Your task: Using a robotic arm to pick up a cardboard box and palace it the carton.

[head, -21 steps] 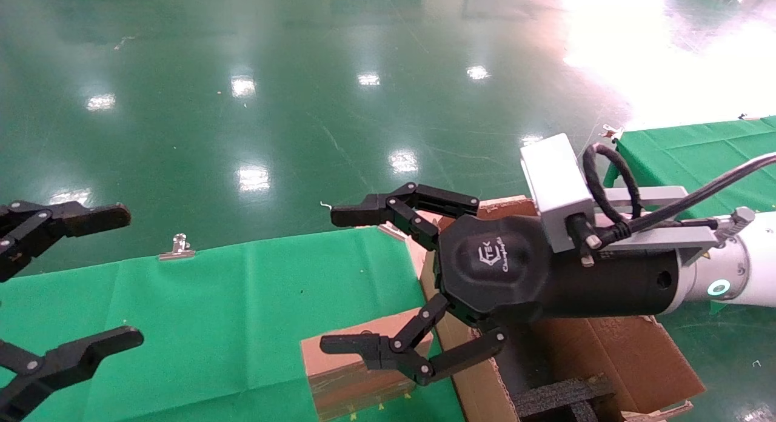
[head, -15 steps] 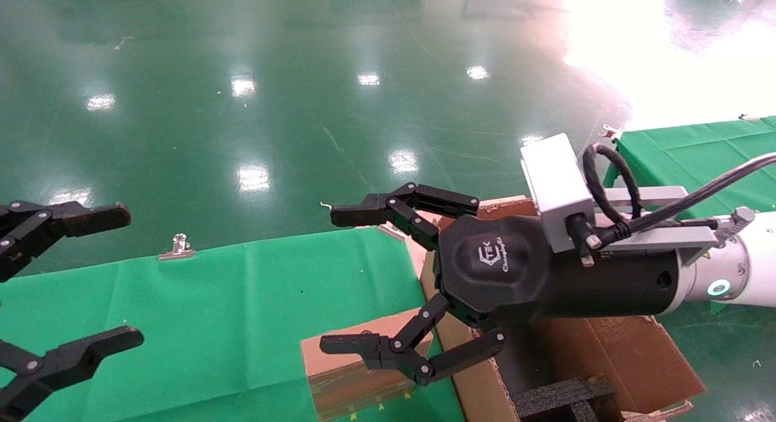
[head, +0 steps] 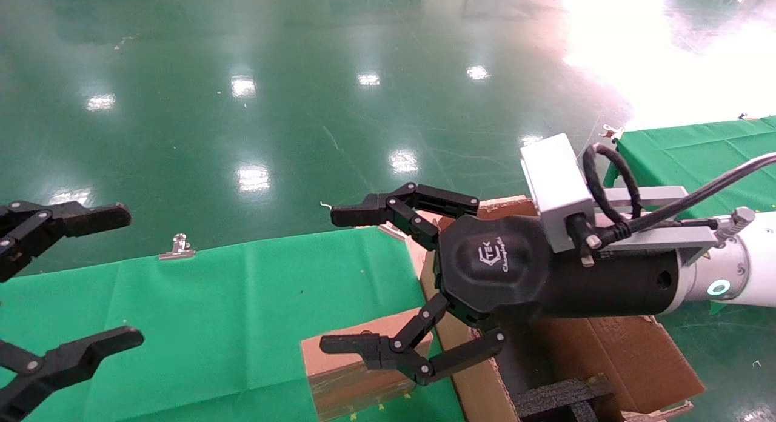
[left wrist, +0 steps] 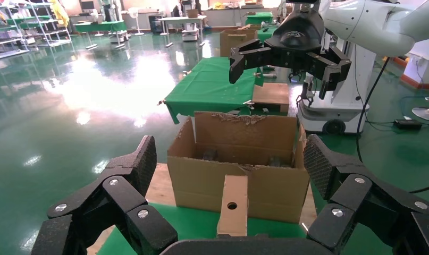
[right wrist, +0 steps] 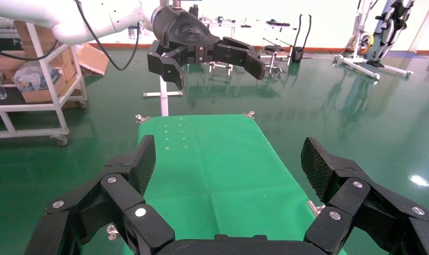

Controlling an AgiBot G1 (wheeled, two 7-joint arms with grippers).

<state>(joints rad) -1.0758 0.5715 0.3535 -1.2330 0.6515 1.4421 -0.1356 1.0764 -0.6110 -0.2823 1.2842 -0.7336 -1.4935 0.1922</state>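
- Head view: the right gripper (head: 388,282) of the robotic arm (head: 739,270) hangs in the air above the seam between the table (head: 212,301) and the carton (head: 630,355), fingers spread wide and released, grasping nothing
- The left gripper (head: 79,276) shows at the left edge, raised over the green cloth, its fingers also spread and empty
- The cardboard box (head: 351,367) stands on the table just beside the carton's near wall, below the right gripper's lower fingers and apart from them as far as this view tells
- In the left wrist view the cardboard box (left wrist: 233,204) lies on the table in front of the carton (left wrist: 238,170), its 1 round hole in the top face, with the right gripper (left wrist: 289,59) high above the carton
- The carton is open, flaps up, with black foam (head: 564,398) inside
- Judged from this, the task is barely begun: nothing is gripped, the box is not in the carton; reaching down, closing on the box, lifting it over the wall and releasing are all left
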